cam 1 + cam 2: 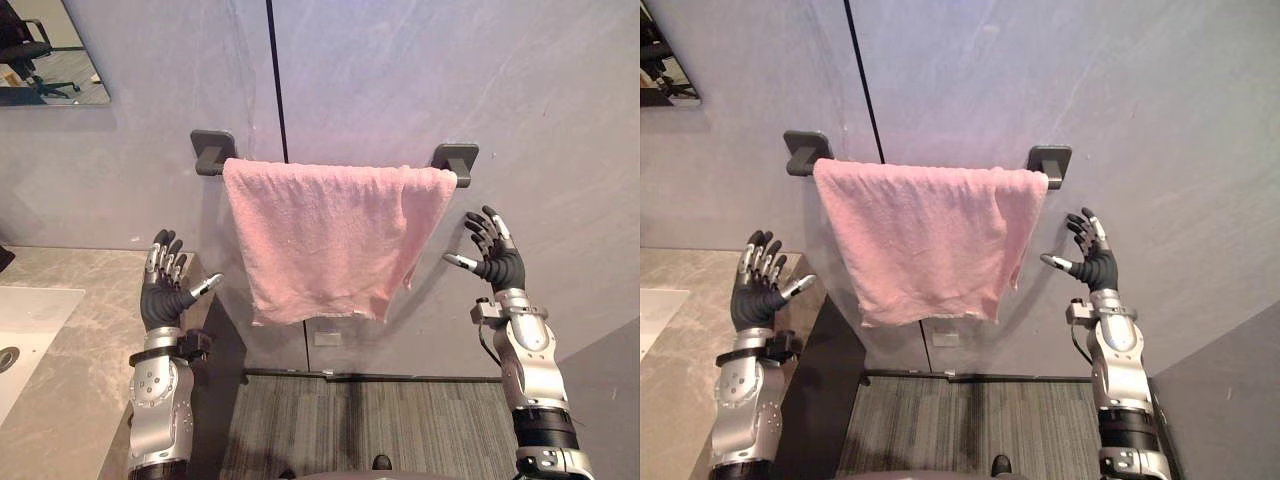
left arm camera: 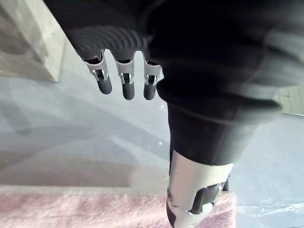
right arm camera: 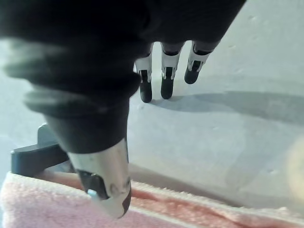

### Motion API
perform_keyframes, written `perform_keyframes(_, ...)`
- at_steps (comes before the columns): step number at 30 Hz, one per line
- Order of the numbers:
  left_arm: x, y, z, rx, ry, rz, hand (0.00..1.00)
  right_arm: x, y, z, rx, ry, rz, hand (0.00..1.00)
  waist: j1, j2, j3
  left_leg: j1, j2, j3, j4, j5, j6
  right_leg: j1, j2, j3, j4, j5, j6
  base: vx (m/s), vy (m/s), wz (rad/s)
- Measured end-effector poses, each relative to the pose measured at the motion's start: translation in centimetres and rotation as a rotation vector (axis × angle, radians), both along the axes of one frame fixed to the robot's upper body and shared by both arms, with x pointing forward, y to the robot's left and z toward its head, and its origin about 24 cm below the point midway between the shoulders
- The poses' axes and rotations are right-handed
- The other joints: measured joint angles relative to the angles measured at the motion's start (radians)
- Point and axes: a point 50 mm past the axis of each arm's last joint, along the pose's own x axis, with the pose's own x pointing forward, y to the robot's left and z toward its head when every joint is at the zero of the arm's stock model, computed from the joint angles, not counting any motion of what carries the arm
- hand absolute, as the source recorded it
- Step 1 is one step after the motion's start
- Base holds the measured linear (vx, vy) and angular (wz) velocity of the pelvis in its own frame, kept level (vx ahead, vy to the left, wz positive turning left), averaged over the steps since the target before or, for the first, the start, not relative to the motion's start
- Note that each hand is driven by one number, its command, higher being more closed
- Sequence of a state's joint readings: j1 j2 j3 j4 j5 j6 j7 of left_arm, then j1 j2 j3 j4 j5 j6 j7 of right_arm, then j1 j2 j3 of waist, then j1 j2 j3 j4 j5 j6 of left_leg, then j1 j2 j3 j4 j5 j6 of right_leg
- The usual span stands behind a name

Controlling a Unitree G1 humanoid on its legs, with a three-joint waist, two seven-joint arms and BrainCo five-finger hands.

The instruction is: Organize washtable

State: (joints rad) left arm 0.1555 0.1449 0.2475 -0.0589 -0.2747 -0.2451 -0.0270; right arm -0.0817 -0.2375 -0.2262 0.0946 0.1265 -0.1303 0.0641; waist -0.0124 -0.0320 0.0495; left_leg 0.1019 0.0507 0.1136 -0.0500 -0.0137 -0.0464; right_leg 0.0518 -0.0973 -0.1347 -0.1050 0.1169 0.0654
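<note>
Wall (image 1: 450,80): towel (image 1: 325,240) hangs crooked on rail (image 1: 214,152). Left hand (image 1: 163,290), right hand (image 1: 497,262) flank it, fingers (image 1: 492,228) wide, empty. Lopsided tug could drop it.

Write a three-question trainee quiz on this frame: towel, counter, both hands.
1. True or false: the left hand grips the pink towel.
2. On which side of the towel is the marble counter? A) the robot's left B) the robot's right C) above it
3. Fill in: the right hand, raised beside the towel, is ____ (open or shut).

Key: 1 false, since it is open and clear of the cloth; 2 A; 3 open.
</note>
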Motion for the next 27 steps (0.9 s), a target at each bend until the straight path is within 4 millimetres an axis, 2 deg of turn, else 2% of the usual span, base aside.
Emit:
perform_keyframes(6,-2.0,-0.4,-2.6,-0.029,0.113,-0.023,0.00,-3.0,-1.4,-3.0,-0.062,0.134,-0.071,0.00,-0.004,0.000,0.000,0.004,-0.001,-0.004,-0.005,0.000,0.000,0.003,-0.001,-0.004,0.000,-0.008,0.004,0.00,-0.003,0.01)
perform_keyframes(10,-3.2,-1.7,-6.4,-0.063,0.280,-0.092,0.00,-5.0,-1.4,-6.7,-0.096,0.308,-0.065,0.00,-0.027,0.001,0.001,0.004,-0.003,-0.027,-0.005,0.000,0.000,0.010,-0.005,-0.029,0.000,-0.013,0.008,-0.03,-0.016,0.16)
perform_keyframes(12,-4.1,-2.5,-8.5,-0.064,0.394,-0.136,0.00,-6.0,-0.9,-8.8,-0.111,0.409,-0.031,0.00,-0.029,0.002,0.002,0.006,-0.003,-0.026,-0.004,-0.001,-0.001,0.011,-0.005,-0.028,0.000,-0.013,0.008,-0.04,-0.015,0.02)
perform_keyframes(17,-6.0,-3.0,-12.0,-0.066,0.578,-0.155,0.00,-8.2,0.1,-13.0,-0.169,0.621,0.033,0.00,-0.030,0.007,0.008,0.016,0.000,-0.020,-0.003,-0.005,-0.006,0.018,-0.003,-0.023,0.000,-0.014,0.008,-0.04,-0.017,-0.03)
perform_keyframes(20,-7.4,-2.8,-13.5,-0.060,0.671,-0.141,0.00,-9.7,0.2,-14.8,-0.205,0.725,0.053,0.00,-0.029,0.008,0.010,0.021,0.000,-0.018,-0.001,-0.005,-0.007,0.024,-0.003,-0.023,0.000,-0.014,0.008,-0.04,-0.012,-0.01)
perform_keyframes(27,-11.2,-2.4,-16.7,-0.028,0.890,-0.106,0.00,-12.4,0.0,-17.5,-0.212,0.890,0.058,0.00,-0.027,0.009,0.019,0.037,0.004,0.001,0.019,-0.023,-0.013,0.039,0.001,-0.005,0.000,-0.024,0.009,-0.03,-0.003,-0.08)
